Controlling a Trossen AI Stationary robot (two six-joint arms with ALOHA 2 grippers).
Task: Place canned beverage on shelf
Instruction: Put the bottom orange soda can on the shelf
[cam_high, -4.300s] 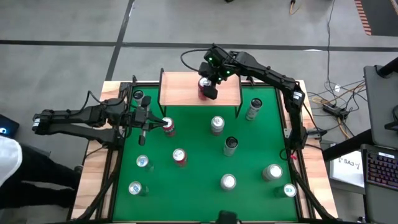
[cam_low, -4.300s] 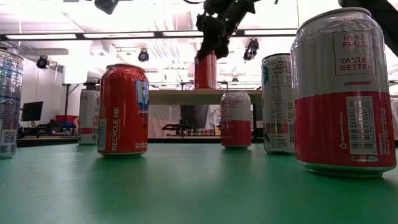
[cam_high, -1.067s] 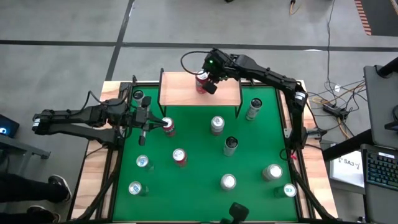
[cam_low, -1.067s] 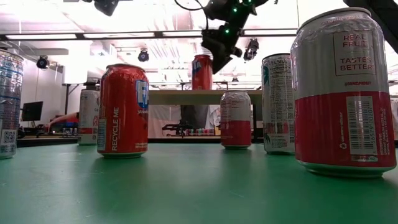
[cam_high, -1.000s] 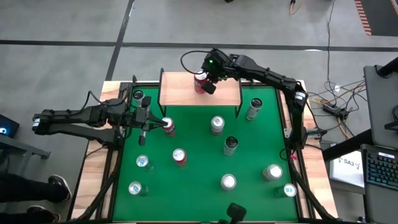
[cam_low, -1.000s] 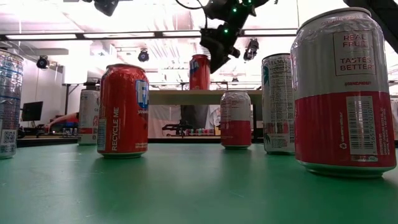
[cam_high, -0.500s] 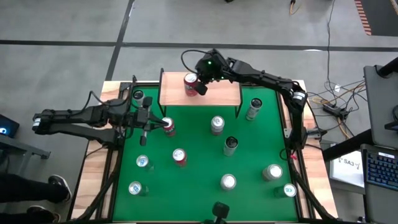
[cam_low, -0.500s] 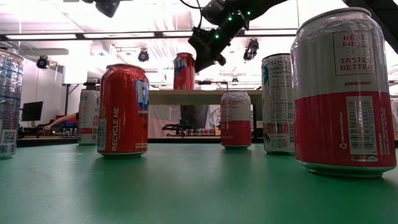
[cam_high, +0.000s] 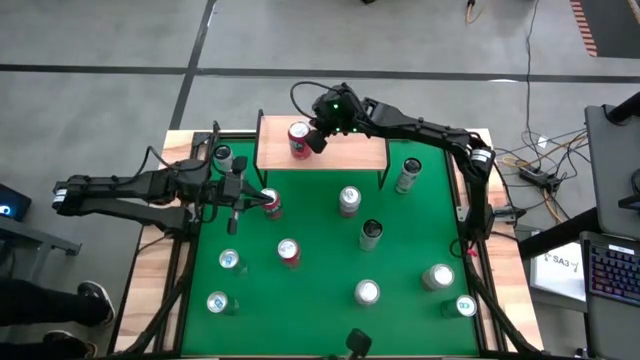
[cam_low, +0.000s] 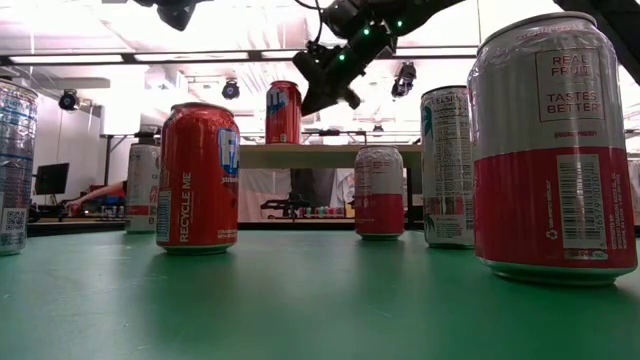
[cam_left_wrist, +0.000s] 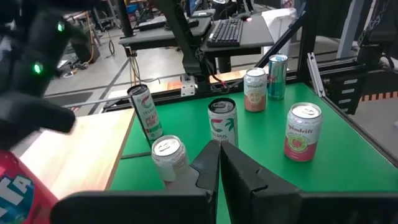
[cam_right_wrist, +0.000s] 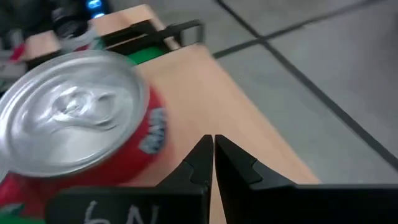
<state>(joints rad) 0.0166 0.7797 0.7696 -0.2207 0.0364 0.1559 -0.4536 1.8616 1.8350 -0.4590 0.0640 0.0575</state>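
While the red can (cam_high: 298, 138) stands upright on the shelf (cam_high: 360, 152) | right end effector (cam_high: 318, 140) just beside it, fingers pressed together, holding nothing | left end effector (cam_high: 238, 193) pressed together over the desk (cam_high: 320, 290) | handling: likely rigid, smooth, slippery; grasp mid-wall | right wrist and high views show its silver lid; low view its upright stance.

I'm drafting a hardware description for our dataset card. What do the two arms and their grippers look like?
Both arms are dark, slim and jointed. The right gripper has two black wedge-shaped fingers; green lights glow at its wrist and a black cable loops beside it. The left gripper has matching black fingers.
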